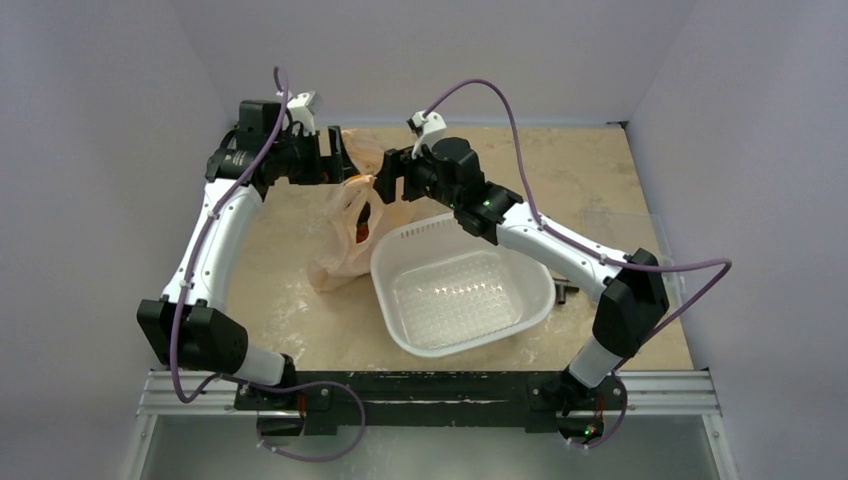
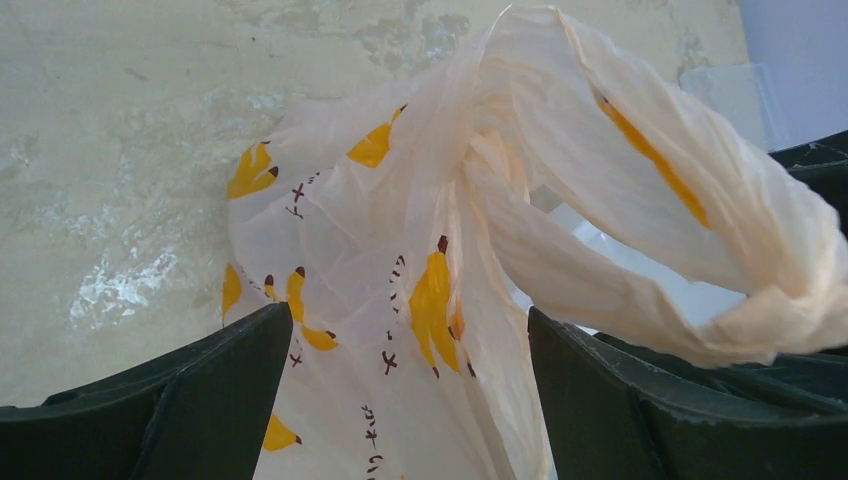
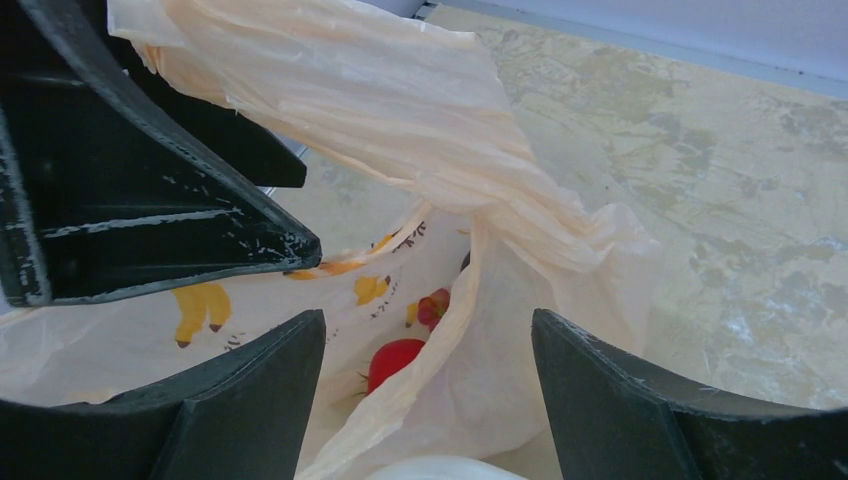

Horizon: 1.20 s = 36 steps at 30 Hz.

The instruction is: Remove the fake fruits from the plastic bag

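The plastic bag (image 1: 340, 250) is seen at ten o'clock of the white basin (image 1: 415, 235), its top raised between the arms. The jaws of the left gripper (image 2: 408, 315) and right gripper (image 3: 428, 320) are spread apart. A red fruit (image 3: 395, 360) is seen inside the bag.

The top camera looked down from behind, covering the whole table (image 1: 600, 180). The 2 wrist cameras faced the plastic bag (image 2: 400, 300) closely from opposite sides; all 3 views shared it.
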Tool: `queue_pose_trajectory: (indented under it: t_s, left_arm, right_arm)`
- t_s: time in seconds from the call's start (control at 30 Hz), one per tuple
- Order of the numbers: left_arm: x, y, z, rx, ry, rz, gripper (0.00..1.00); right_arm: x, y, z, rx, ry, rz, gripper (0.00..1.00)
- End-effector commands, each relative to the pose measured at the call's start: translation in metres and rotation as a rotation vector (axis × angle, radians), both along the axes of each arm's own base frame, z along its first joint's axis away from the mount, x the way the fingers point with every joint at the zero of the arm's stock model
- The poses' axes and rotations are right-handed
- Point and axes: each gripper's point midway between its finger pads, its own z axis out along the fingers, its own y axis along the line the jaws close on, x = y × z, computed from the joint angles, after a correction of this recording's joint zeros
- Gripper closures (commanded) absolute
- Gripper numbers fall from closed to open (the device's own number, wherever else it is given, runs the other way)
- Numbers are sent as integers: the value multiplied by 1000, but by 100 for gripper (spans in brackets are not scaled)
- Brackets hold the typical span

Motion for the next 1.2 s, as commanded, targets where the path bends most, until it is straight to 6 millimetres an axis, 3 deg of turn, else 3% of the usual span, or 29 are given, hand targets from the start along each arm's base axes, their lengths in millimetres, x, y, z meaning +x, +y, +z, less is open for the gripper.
queue_pose_trajectory:
  t_s: [0.0,0.03,0.1,0.17,0.27,0.37,0.43,0.57,0.6,0.73,0.87,0.9,1.0,1.03,1.1,1.17]
  left_arm:
    - [-4,-7,6,-6,-55,-87,17]
    - [-3,-5,0,5,-43,-80,24]
    - [1,4,-9,48,-25,-43,50]
    - [2,7,-10,64,-43,-32,61]
    - [-1,3,-11,56,-44,-68,64]
    - [-8,-5,-19,24,15,-116,49]
    - [-11,-13,-24,-9,41,-153,48]
    - [-8,-10,-31,8,47,-144,83]
    - [-7,-10,-31,10,40,-144,96]
    - [-9,-7,-24,18,-10,-126,100]
    - [-15,0,3,20,-151,-73,100]
    - [-19,1,12,9,-171,-63,87]
    - [-21,-6,18,-46,-144,-71,29]
    - [-20,-8,18,-55,-127,-77,16]
    - [-15,-10,11,-61,-91,-71,4]
    - [-10,-15,2,-53,-62,-86,0]
  right_arm:
    - [-6,-15,19,-3,-54,-18,29]
    - [-8,-16,18,-6,-56,-9,31]
    - [-13,-12,21,-11,-74,23,43]
    - [-23,-2,22,-18,-98,76,46]
    - [-33,10,25,-20,-122,111,46]
    - [-37,16,26,-7,-123,123,46]
    - [-37,18,26,-9,-121,127,45]
    - [-36,21,27,-10,-118,128,45]
    - [-35,22,27,-10,-118,128,45]
    - [-39,24,27,-16,-120,137,45]
    - [-39,18,24,-41,-125,120,45]
    - [-39,16,25,-43,-125,113,45]
    - [-39,8,27,-51,-134,85,45]
    - [-40,6,29,-47,-139,84,45]
    - [-43,2,36,-33,-155,83,44]
    - [-44,-3,38,-30,-170,70,44]
